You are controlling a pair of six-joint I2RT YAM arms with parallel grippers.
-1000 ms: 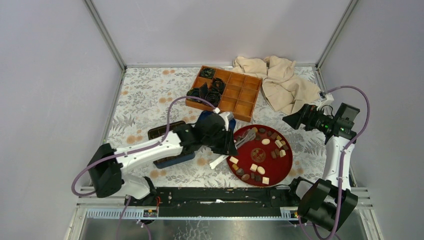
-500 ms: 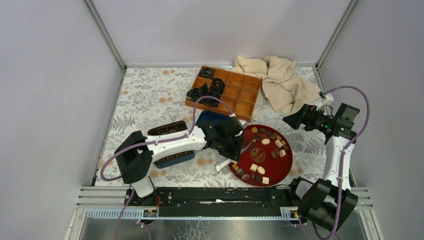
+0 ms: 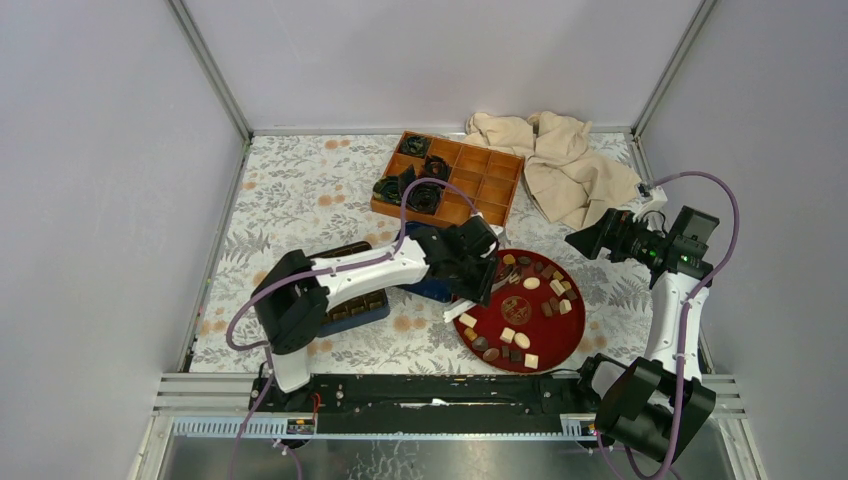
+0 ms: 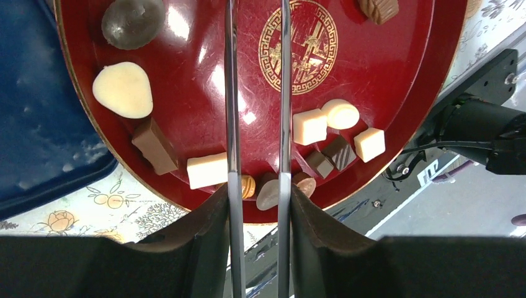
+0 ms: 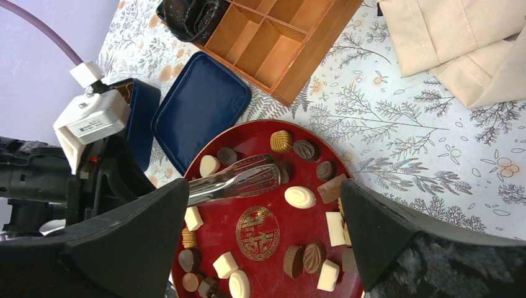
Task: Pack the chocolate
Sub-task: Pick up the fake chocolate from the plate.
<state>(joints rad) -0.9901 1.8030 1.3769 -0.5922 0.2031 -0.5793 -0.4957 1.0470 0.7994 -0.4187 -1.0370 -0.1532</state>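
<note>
**Tongs Poised Over the Chocolate Plate**

The left end effector (image 4: 256,214) was partly closed on a pair of metal tongs (image 4: 231,93). Their two thin blades reached out, apart, over the red plate (image 3: 558,335), with nothing between them. The right end effector (image 3: 592,240) stood wide open and empty, just right of the plate, above the desk (image 3: 300,190).

The chocolate (image 4: 123,90) lay scattered on the plate. The pieces looked light, rigid and smooth, likely to slip or scuff, so each was best nipped gently across its flat sides.

Beyond the plate stood the wooden compartment box (image 3: 485,185).

The gold emblem (image 4: 300,37) at the plate's centre was ornament only, and no brand or writing could be read.
</note>
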